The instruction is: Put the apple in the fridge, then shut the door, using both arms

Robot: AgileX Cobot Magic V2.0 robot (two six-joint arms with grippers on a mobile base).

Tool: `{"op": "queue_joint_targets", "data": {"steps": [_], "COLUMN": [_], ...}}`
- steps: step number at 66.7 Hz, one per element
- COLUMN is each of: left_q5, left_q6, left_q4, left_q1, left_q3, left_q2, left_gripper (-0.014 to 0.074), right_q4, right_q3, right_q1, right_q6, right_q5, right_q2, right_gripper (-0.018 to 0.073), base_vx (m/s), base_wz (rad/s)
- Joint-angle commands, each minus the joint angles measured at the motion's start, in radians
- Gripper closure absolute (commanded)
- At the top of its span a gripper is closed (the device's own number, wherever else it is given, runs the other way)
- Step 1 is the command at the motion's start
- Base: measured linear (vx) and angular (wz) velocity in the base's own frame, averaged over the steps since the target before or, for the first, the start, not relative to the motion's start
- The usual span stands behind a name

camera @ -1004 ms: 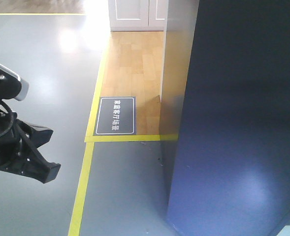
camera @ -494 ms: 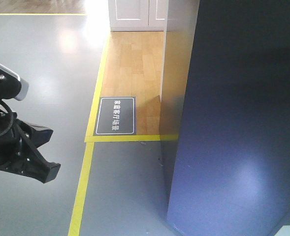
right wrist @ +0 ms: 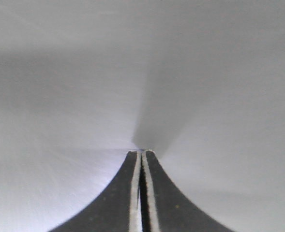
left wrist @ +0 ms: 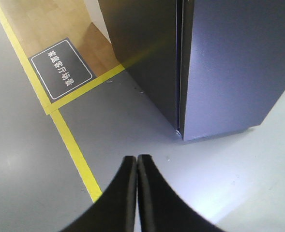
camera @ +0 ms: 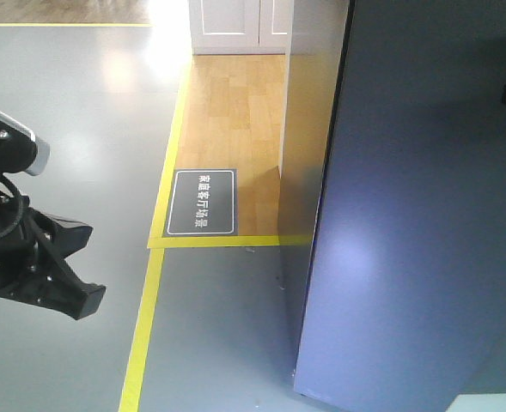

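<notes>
Door (camera: 416,215) has swung further shut; right tool (right wrist: 141,153) pinched closed, empty, tips against it. Keep pushing squarely. Left tool (left wrist: 136,162) closed, empty.

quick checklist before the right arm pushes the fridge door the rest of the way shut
1. Right gripper shut, tips at the door surface: ok, its shadow meets the tips.
2. Left gripper shut, holding nothing and well above the floor: ok.
3. Door closed against the fridge: not ok, a thin gap shows along the seam in the left wrist view.
4. Apple inside: cannot tell, the interior is hidden.
5. Nothing caught in the seam: ok as far as it shows; the upper part is out of view.
6. Floor by the door's foot free of objects: ok.
</notes>
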Motion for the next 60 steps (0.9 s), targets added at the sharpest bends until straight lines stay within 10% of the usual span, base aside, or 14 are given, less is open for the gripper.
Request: {"op": "queue_joint_targets", "data": {"steps": [1,43,60], "left_q5": [-0.059,-0.058,-0.058], "left_q6": [-0.012,-0.012,-0.012], "left_q4": [0.017,0.017,0.017], "left_q1": [0.000,0.000,0.000], "left_q3": [-0.025,-0.025,-0.025], "left_q2": [-0.014,-0.014,-0.014], "left_gripper": [0.0603,0.0603,0.0603], "right_q4": [-0.015,-0.012,0.012], "right_q3": [-0.106,-0.362,-0.362], "right_q1": [-0.005,-0.005,0.051], "right_q6": [-0.004,-0.004,-0.139], "right_q5": [-0.084,0.015,0.271], "right_q2": [0.045,0.252,0.186], "right_gripper": [0.0565,0.0562,0.0562], "base_vx": [0.00,0.00,0.00], "base_wz": [0.00,0.00,0.00]}}
